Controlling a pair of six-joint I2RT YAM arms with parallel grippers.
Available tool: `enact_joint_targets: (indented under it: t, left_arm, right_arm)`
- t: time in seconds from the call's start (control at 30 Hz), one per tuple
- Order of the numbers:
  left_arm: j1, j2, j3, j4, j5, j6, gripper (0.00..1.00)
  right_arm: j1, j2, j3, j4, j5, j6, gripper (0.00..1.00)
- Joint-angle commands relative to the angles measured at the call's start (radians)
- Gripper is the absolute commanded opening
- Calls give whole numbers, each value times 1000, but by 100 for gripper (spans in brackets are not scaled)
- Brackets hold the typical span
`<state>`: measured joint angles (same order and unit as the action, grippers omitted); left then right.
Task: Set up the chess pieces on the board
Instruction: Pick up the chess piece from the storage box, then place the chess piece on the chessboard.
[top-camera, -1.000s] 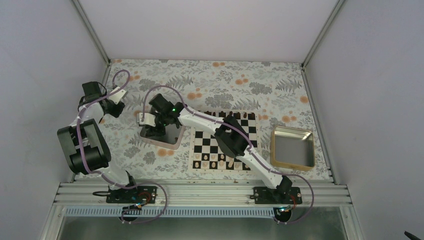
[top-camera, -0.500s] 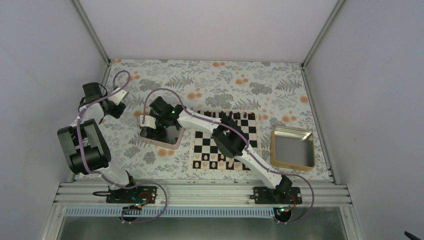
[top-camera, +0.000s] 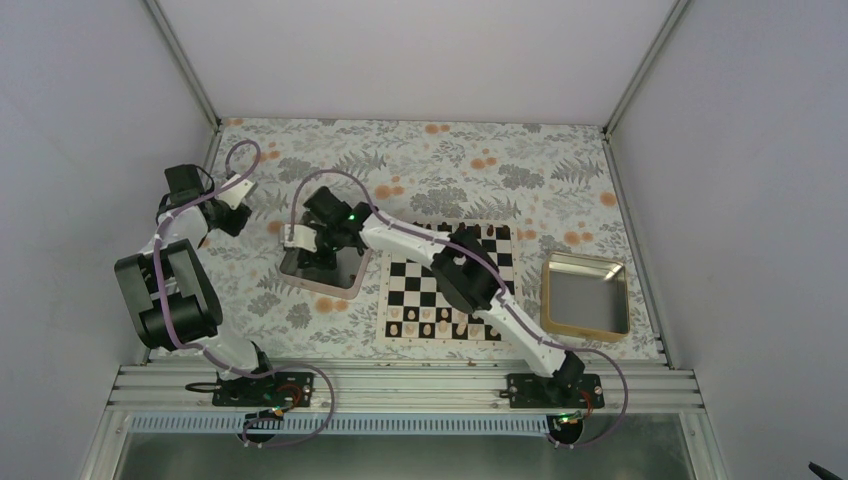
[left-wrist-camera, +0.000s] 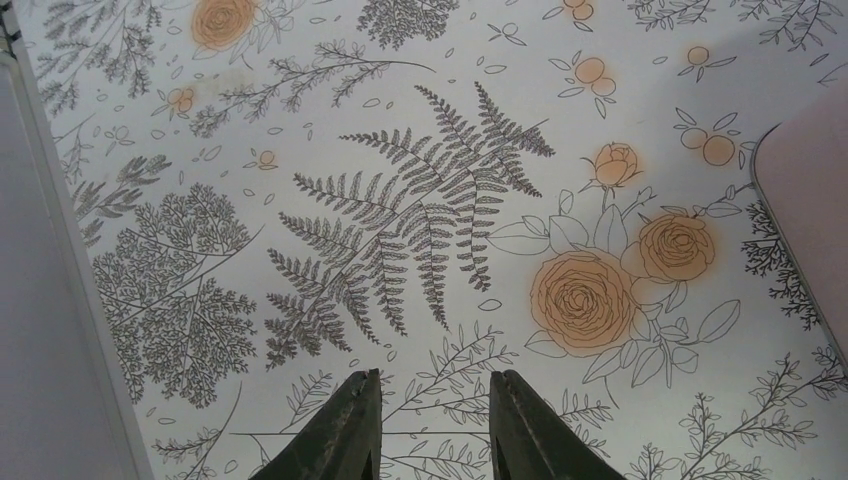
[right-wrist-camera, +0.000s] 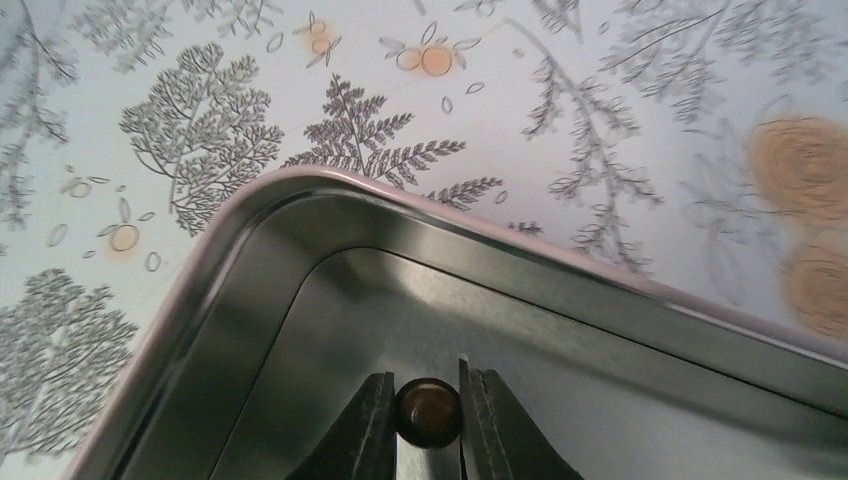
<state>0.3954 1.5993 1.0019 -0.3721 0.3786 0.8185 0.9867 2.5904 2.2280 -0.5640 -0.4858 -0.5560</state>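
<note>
The floral cloth (top-camera: 450, 160) covers the whole table; the board (top-camera: 447, 283) lies mid-table, pale pieces (top-camera: 430, 325) lined along its near edge. Just left of the board sits the pink-rimmed metal tray (right-wrist-camera: 300, 260); well to the board's right, a second tray (top-camera: 586, 293). My left pincer (left-wrist-camera: 430, 425) hangs over bare cloth far left of the board, jaws a little apart, nothing between them. My right pincer (right-wrist-camera: 427, 392) is down in the tray left of the board, near a corner, jaws pressed on either side of one dark chess piece (right-wrist-camera: 428, 413). I see only its round top, so I judge it light, hard, smooth wood, apt to swivel or pop out; a squeeze across the body, low and centred, seems the safest hold.
</note>
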Motion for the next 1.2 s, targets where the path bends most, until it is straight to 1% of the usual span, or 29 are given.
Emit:
enact_joint_targets:
  t: [0.0, 0.1, 0.27, 0.43, 0.5, 0.57, 0.63, 0.83, 1.0, 1.17]
  left_arm:
    - [3, -40, -1, 13, 31, -5, 28]
    - [3, -45, 7, 6, 25, -7, 28]
    - [3, -54, 18, 4, 23, -10, 28]
    - [3, -46, 17, 7, 15, -9, 28]
    - [3, -47, 15, 11, 10, -10, 28]
    - [4, -45, 11, 19, 11, -15, 28]
    - [2, -41, 12, 21, 21, -19, 28]
    - [-3, -31, 10, 36, 69, -22, 28]
    - [-11, -16, 20, 44, 85, -34, 28]
    - [-18, -16, 14, 53, 107, -57, 28]
  right_arm:
    - [-51, -157, -30, -24, -14, 13, 13]
    - [-91, -230, -45, -61, -22, 17, 13]
    - [-178, -374, -147, -74, -30, 12, 13]
    - [-329, -451, -184, -173, -42, 14, 13]
    - [-387, -515, -270, -173, -26, 8, 13]
    - [-436, -600, -416, -112, -5, 9, 13]
    - [-484, -676, -529, -73, 16, 10, 13]
    - [-625, -836, -774, -58, 9, -9, 13]
    - [-707, -952, -946, -38, 14, -46, 14]
    - [-762, -1011, -1059, -28, -4, -88, 13]
